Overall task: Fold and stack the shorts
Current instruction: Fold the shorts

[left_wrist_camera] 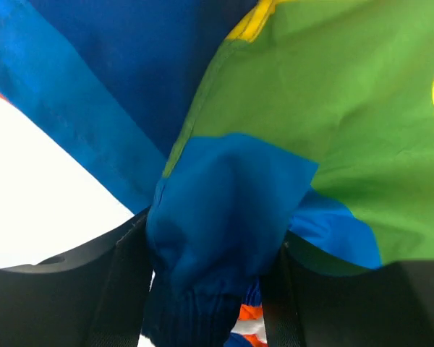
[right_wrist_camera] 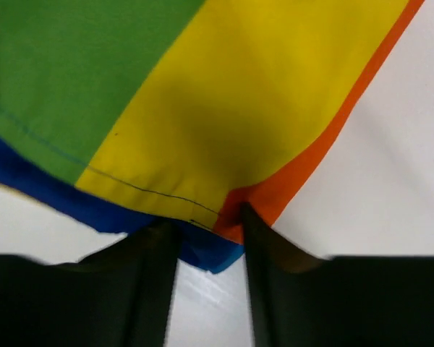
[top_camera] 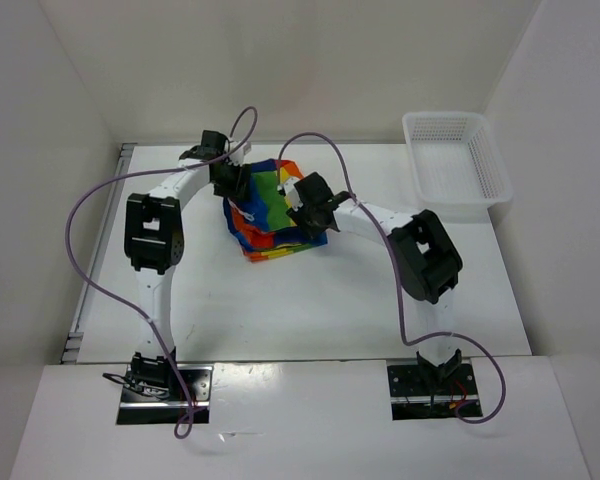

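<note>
Rainbow shorts [top_camera: 265, 225] lie heaped at the table's [top_camera: 280, 310] far middle, between both arms. The left gripper [left_wrist_camera: 211, 278] pinches bunched blue cloth. The right gripper [right_wrist_camera: 206, 225] straddles a hem corner, grip unclear.

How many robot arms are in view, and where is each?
2. The left arm reaches the shorts from the left; the right arm from the right. None seems hidden.

Left arm [top_camera: 155, 235] and right arm [top_camera: 425, 255] reached forward, elbows out, wrists converging. Left gripper [left_wrist_camera: 213, 246] was clamped on bunched shorts [left_wrist_camera: 347, 108]. Right gripper [right_wrist_camera: 206, 231] jaws stood slightly apart.
</note>
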